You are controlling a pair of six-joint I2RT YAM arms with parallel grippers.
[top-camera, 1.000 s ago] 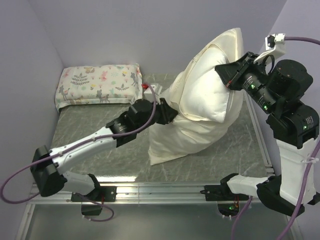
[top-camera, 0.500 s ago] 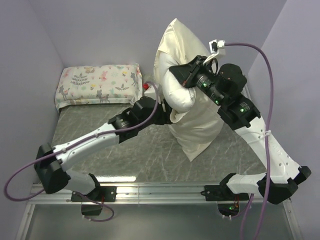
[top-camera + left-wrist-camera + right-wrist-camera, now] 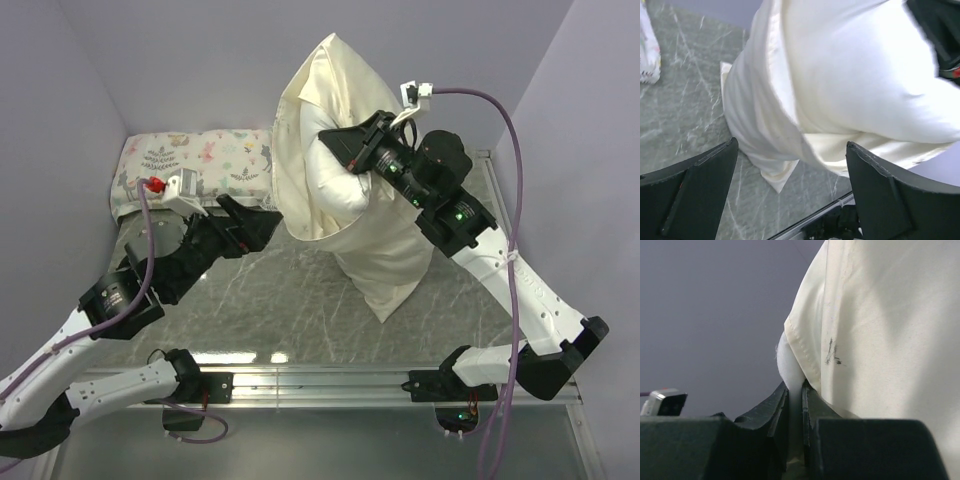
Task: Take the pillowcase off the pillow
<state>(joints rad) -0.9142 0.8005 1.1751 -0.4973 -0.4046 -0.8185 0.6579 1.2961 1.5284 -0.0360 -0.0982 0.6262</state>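
Note:
The white pillow [image 3: 342,195] hangs upright over the middle of the table, half out of the cream pillowcase [image 3: 385,265]. The pillowcase still wraps its back and lower end, and its bottom corner touches the table. My right gripper [image 3: 335,140] is shut on a fold of the pillow [image 3: 789,362] just beside the pillowcase hem [image 3: 805,357]. My left gripper [image 3: 262,222] stands open to the left of the pillow, touching nothing. In the left wrist view the open gripper [image 3: 791,145] faces the pillow bulge [image 3: 865,70] and the pillowcase [image 3: 752,115], with nothing between its fingers.
A smaller floral and animal print pillow [image 3: 190,165] lies at the back left against the wall, and its edge [image 3: 647,50] shows in the left wrist view. Purple walls close in the back and both sides. A metal rail [image 3: 330,378] runs along the near table edge.
The left gripper has opened, let go of the pillowcase and drawn back to the left. The right arm has swung the pillow left and lower.

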